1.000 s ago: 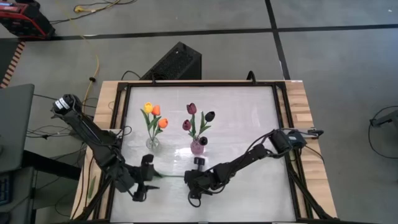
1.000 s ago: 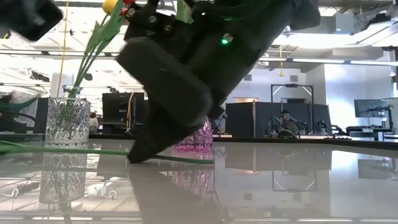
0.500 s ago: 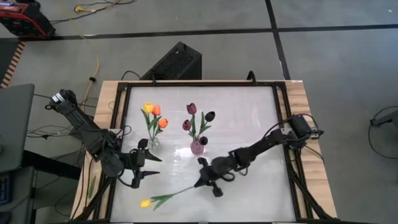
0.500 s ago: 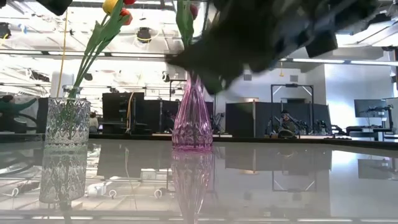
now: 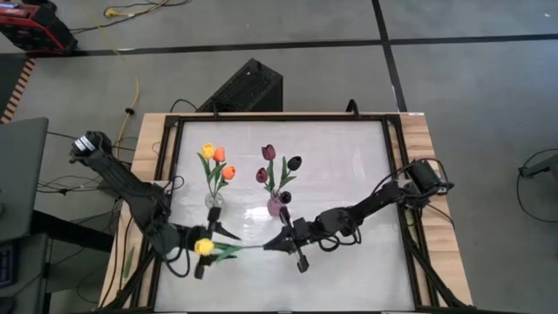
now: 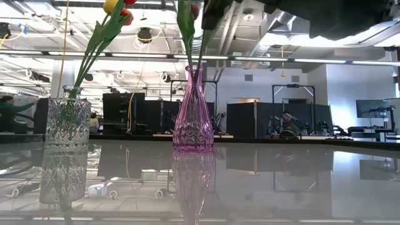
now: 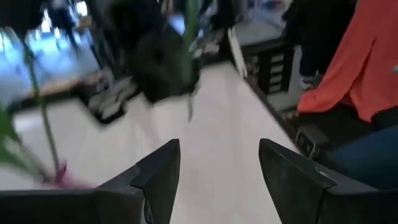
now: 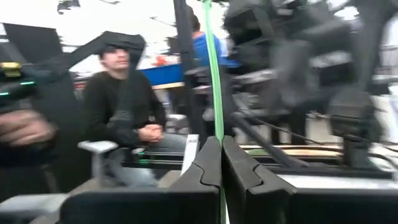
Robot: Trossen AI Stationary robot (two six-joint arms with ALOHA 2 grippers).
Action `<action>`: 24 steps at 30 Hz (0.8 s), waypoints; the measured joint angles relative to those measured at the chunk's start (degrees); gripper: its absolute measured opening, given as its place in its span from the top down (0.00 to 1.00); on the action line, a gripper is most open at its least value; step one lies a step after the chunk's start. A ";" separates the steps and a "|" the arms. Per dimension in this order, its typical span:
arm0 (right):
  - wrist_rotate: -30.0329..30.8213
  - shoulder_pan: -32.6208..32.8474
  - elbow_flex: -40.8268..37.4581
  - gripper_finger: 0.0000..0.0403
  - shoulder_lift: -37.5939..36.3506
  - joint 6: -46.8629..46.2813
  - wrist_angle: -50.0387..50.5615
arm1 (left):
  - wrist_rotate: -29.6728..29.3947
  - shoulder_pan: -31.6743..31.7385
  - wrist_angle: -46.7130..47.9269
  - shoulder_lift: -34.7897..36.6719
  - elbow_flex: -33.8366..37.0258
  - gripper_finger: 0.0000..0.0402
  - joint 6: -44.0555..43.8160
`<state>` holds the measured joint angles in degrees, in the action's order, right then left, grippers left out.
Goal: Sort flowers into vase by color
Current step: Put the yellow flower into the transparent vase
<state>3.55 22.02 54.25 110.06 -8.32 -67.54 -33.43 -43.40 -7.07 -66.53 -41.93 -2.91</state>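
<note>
A yellow tulip (image 5: 203,247) is in the air near the table's near-left part, its thin green stem (image 5: 248,248) running level toward the right. My right gripper (image 5: 281,245) is shut on that stem. My left gripper (image 5: 207,251) is open at the yellow head; whether it touches it, I cannot tell. Its wrist view shows nothing between the fingers (image 7: 217,180). A clear vase (image 5: 214,201) holds yellow and orange tulips. A pink vase (image 5: 277,206) holds maroon tulips. Both vases stand upright on their bases (image 6: 67,131) (image 6: 192,119). My right gripper pinches the yellow tulip's stem between its two shut fingers (image 8: 221,149), at the end away from the head. The stem (image 8: 215,93) runs out from the fingertips, in line with the fingers. The flower is lifted clear of the table, stem about level.
The white tabletop (image 5: 349,166) has a dark frame and wooden side rails. The right side holds nothing but the arm. A person in black (image 8: 127,118) sits beyond the table, and someone in an orange garment (image 7: 354,68) is close by its edge.
My right gripper has carried the tulip up off the table. The flower first trailed with its head toward the near edge, then swung level, head to the left. My left gripper drew back toward the far-left, then came back to the head.
</note>
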 joint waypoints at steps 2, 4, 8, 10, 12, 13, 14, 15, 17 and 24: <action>2.48 0.10 -0.02 0.94 0.00 0.00 0.44 | -0.57 0.03 -6.89 -2.29 0.00 0.48 4.42; 3.23 -0.04 0.01 0.94 0.00 0.00 0.41 | -1.43 0.54 -14.34 -4.60 0.00 0.48 9.15; 4.24 -0.04 0.01 0.94 0.00 0.91 -0.32 | -2.77 2.30 -24.77 -7.92 0.00 0.48 13.80; 5.40 -0.04 0.01 0.94 0.00 1.18 -1.12 | -1.33 3.13 -26.95 -8.59 0.00 0.48 14.41; 6.43 0.02 0.01 0.94 0.00 1.69 -1.65 | 0.76 3.79 -28.05 -8.60 0.00 0.48 14.40; 6.51 0.02 0.05 0.94 0.00 2.17 -1.78 | 1.26 4.17 -28.74 -8.60 0.00 0.48 14.29; 6.52 0.02 0.07 0.94 0.00 2.43 -2.04 | 1.22 4.37 -29.38 -8.60 0.00 0.48 14.27; 6.60 0.00 0.10 0.94 -0.01 2.50 -2.23 | 1.06 4.44 -30.28 -8.60 0.00 0.48 14.32; 6.90 -0.04 0.11 0.94 -0.04 2.40 -2.04 | -0.03 4.45 -32.61 -8.52 0.00 0.48 15.08; 7.07 -0.04 0.11 0.94 -0.04 2.65 -2.00 | -3.93 4.57 -35.12 -8.43 0.00 0.49 16.97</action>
<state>10.61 21.98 54.37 110.02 -5.66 -69.54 -37.36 -38.83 -42.20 -74.96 -41.93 14.06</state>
